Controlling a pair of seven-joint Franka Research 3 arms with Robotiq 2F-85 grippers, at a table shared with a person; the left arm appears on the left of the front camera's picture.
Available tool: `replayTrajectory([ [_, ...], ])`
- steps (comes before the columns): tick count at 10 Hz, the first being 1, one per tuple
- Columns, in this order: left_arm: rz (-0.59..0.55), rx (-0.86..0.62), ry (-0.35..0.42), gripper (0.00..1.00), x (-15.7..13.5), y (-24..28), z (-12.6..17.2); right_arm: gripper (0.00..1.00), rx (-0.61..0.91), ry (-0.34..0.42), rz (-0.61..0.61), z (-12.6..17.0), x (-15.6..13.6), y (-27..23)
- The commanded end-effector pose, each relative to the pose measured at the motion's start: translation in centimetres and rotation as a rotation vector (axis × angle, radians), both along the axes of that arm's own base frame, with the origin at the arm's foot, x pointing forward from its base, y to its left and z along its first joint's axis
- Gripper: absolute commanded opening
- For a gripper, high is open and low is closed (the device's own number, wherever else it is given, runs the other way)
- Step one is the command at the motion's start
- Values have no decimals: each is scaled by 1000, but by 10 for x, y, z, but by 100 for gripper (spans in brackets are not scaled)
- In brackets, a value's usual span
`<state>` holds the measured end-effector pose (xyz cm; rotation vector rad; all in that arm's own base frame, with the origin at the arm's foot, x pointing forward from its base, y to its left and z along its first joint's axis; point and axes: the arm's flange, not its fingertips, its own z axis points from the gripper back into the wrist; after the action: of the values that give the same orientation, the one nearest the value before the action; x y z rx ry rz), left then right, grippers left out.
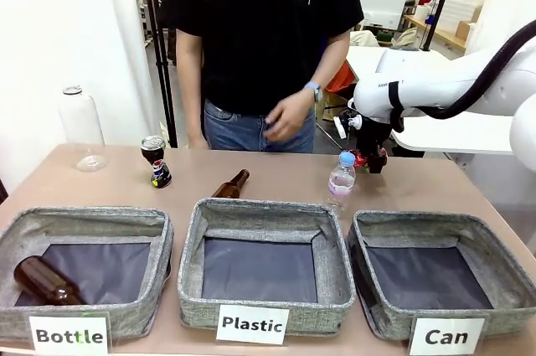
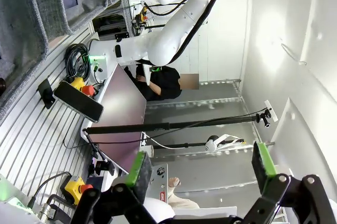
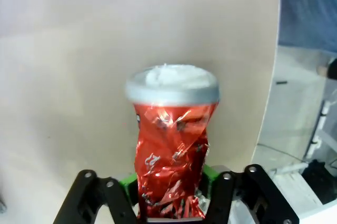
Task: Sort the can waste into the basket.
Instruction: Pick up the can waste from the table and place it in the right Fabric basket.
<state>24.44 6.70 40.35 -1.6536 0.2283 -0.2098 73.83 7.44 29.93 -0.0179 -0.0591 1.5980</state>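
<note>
The right arm reaches in over the far right part of the table. Its end effector points downward and is closed on the red can, near the table's far edge. In the right wrist view the green pads press on the crumpled red body from both sides. The can's long axis runs across the fingers, silver end sticking out to one side. It is not clear whether the can touches the table.

The basket labelled "Can" sits at the table's near right corner and looks empty. It lies toward the near edge from the held can, on the same side as the right arm, so the carry probably runs straight toward that edge. A clear plastic bottle stands just beside the end effector, toward the table's middle.

The dark can stands upright near the far edge on the left half of the table, well apart from its basket, on the left arm's side.

The left end effector is spread wide with nothing between its pads.
</note>
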Motion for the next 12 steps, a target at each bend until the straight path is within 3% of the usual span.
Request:
replayTrajectory([
  [1, 10, -11, -9, 100, 1, 2, 4, 0, 13, -14, -35, 15, -11, -11],
  [2, 10, -11, -9, 100, 1, 2, 4, 0, 31, -12, -60, 32, -26, -32],
  [5, 10, -11, -9, 100, 1, 2, 4, 0, 150, 54, -250, 93, -112, -142],
  [7, 10, -11, -9, 100, 1, 2, 4, 0, 237, 99, -336, 106, -169, -182],
  [9, 10, -11, -9, 100, 1, 2, 4, 0, 291, 44, -465, 103, -227, -209],
  [10, 10, -11, -9, 100, 1, 2, 4, 0, 252, -93, -443, 96, -229, -207],
  [11, 10, -11, -9, 100, 1, 2, 4, 0, 256, 102, -433, 111, -205, -218],
  [12, 10, -11, -9, 100, 1, 2, 4, 0, 256, 102, -433, 111, -205, -218],
])
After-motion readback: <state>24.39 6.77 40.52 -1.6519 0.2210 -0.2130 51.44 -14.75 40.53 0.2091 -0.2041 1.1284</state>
